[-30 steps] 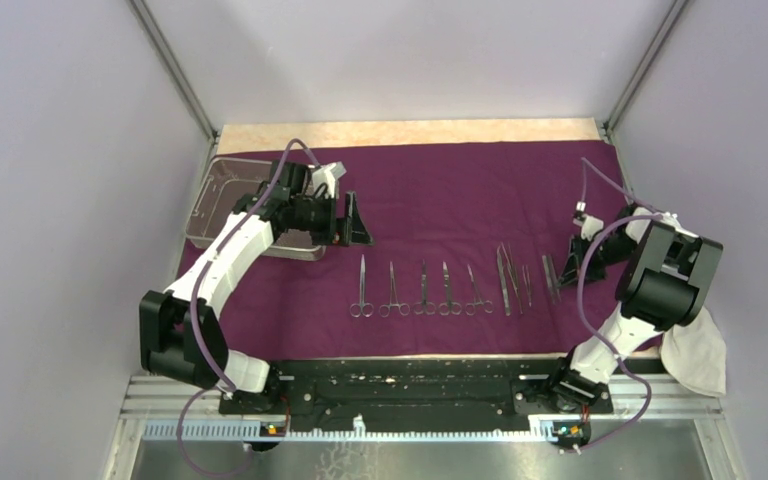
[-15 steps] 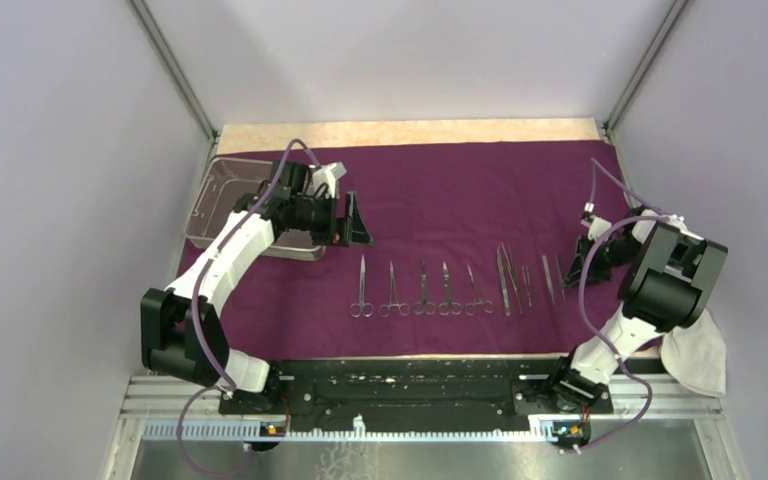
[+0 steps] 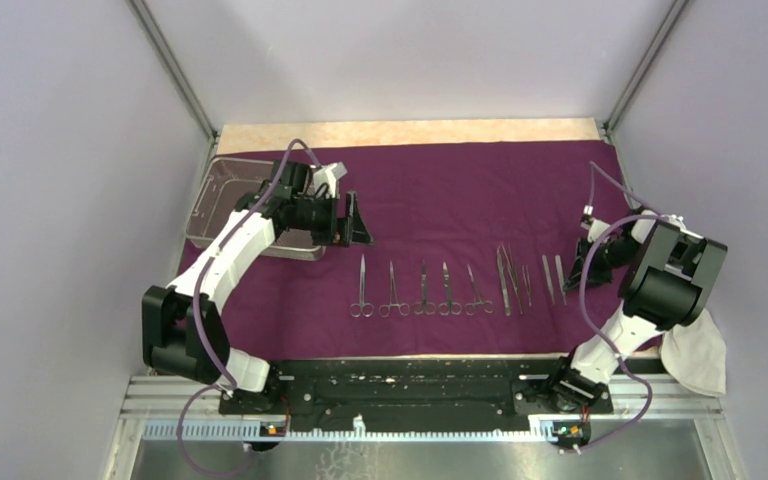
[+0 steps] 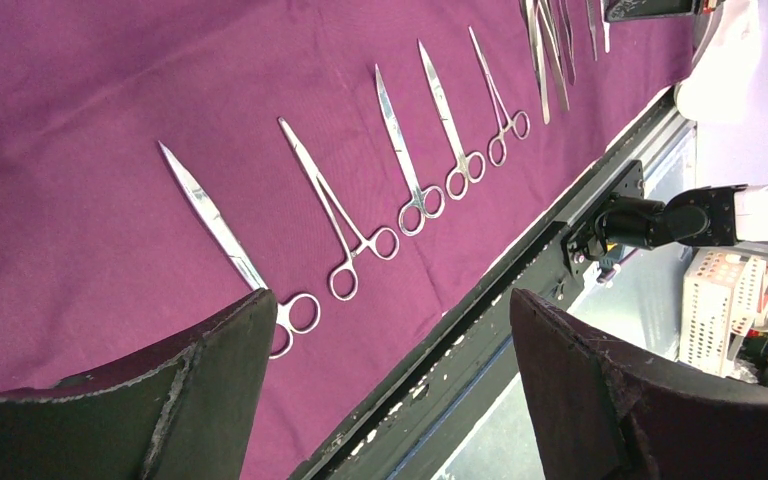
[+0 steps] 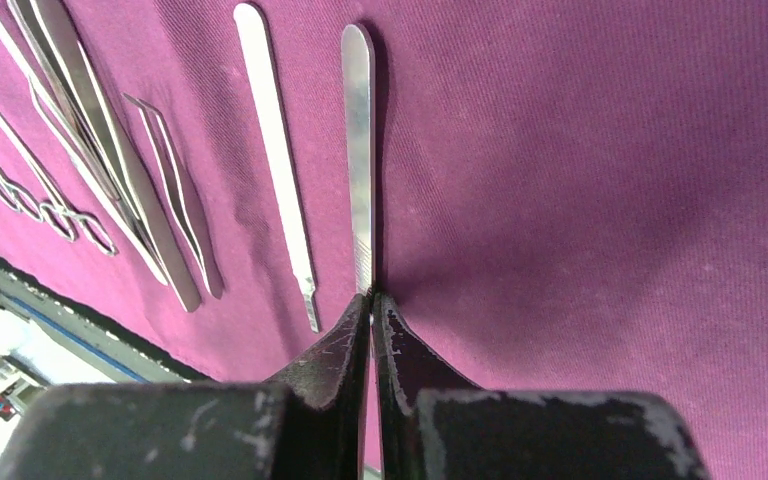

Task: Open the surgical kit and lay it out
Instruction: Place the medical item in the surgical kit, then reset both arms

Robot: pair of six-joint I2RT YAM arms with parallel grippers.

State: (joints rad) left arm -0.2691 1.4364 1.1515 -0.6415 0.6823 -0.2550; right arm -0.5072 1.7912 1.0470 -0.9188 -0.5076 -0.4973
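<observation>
White cloth [image 3: 695,355]: lying crumpled at your near right, just off the wrap's corner
Right gripper [image 5: 372,300]: you are holding its jaws fully together, tips touching the near end of the flat steel handle [image 5: 358,150]; whether they are nipping it, you cannot tell
Flat steel handle: lying on the purple cloth wrap [image 3: 440,190], rightmost in the row, just beside a second flat handle [image 5: 272,150]
Tweezers [image 5: 175,170]: lying bunched close, left of those
Ring-handled instruments [image 3: 422,290]: five lying side by side mid-cloth, rings toward you
Left gripper [image 4: 390,298]: you are holding it spread wide and empty, hovering beyond the leftmost scissors
Wire-mesh tray [image 3: 205,195]: sitting at the wrap's far left corner
Purple cloth wrap: lying spread flat across the table
</observation>
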